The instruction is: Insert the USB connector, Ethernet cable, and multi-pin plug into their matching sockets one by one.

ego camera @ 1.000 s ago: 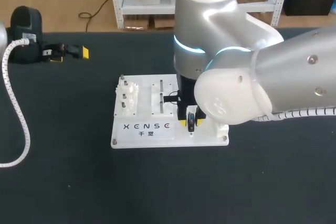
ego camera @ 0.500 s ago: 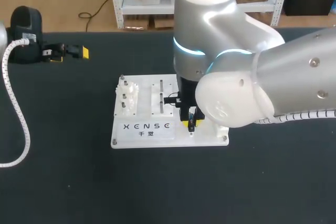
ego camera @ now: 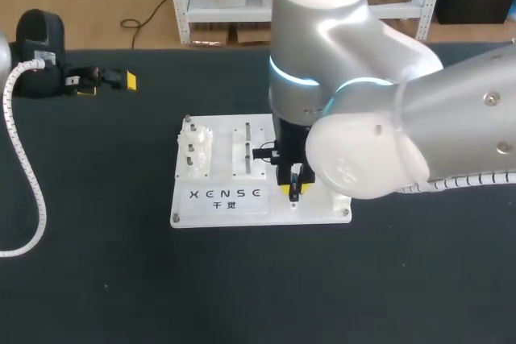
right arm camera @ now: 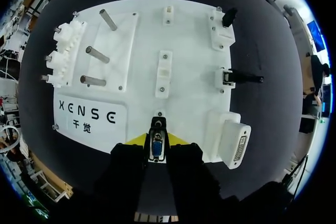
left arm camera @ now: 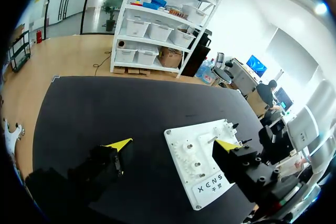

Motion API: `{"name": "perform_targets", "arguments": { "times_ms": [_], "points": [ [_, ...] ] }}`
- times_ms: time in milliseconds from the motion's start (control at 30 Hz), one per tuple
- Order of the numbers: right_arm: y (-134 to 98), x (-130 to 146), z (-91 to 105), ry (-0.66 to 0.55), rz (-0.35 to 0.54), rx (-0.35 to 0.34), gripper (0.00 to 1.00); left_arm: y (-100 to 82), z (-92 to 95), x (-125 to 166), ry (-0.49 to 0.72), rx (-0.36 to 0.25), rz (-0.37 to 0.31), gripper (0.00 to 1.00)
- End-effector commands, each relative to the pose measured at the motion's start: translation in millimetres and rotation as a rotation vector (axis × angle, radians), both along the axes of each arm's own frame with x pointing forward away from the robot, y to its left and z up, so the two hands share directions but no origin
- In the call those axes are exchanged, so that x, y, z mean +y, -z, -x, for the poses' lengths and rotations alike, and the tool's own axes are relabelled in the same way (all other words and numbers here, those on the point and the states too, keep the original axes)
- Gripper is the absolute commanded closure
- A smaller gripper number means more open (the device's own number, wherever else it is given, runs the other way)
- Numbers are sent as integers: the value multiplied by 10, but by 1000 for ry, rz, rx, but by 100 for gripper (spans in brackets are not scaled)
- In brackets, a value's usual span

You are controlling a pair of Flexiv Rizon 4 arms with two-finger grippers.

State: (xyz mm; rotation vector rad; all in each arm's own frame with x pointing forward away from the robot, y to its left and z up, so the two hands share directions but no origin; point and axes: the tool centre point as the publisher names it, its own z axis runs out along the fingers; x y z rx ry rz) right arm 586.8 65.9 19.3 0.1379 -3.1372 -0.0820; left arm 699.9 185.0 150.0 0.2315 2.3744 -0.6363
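The white socket board (ego camera: 226, 211) lies mid-table, and my right arm comes down over its right half. My right gripper (ego camera: 293, 192) stands at the board's near edge, shut on a small black plug (right arm camera: 156, 141) with a silver-blue face, which sits upright between the yellow tips. Beside the gripper is a white block with a multi-pin socket (right arm camera: 237, 148). Ahead on the board (right arm camera: 136, 85), a black cable end (right arm camera: 242, 78) sits in a white holder, and another black plug (right arm camera: 228, 17) sits further off. My left gripper (ego camera: 106, 80) rests far left, open and empty (left arm camera: 173, 145).
White gears (right arm camera: 63, 51) and three metal pegs (right arm camera: 94, 55) fill the board's left part (ego camera: 197, 151). A white corrugated hose (ego camera: 32, 191) of my left arm curves over the table's left side. Dark tabletop surrounds the board.
My right gripper's fingers have closed in on the black plug at the board's near edge. The arm has shifted slightly to the right. The left arm has not moved.
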Motion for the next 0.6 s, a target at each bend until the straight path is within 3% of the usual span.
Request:
{"name": "perform_targets", "arguments": {
  "times_ms": [33, 600],
  "points": [
    [-66, -21, 45, 2, -8, -12, 96, 0, 0, 0, 0, 0, 0, 0],
    [-309, -96, 65, 20, -43, -31, 100, 0, 0, 0, 0, 0, 0, 0]
  ]
}}
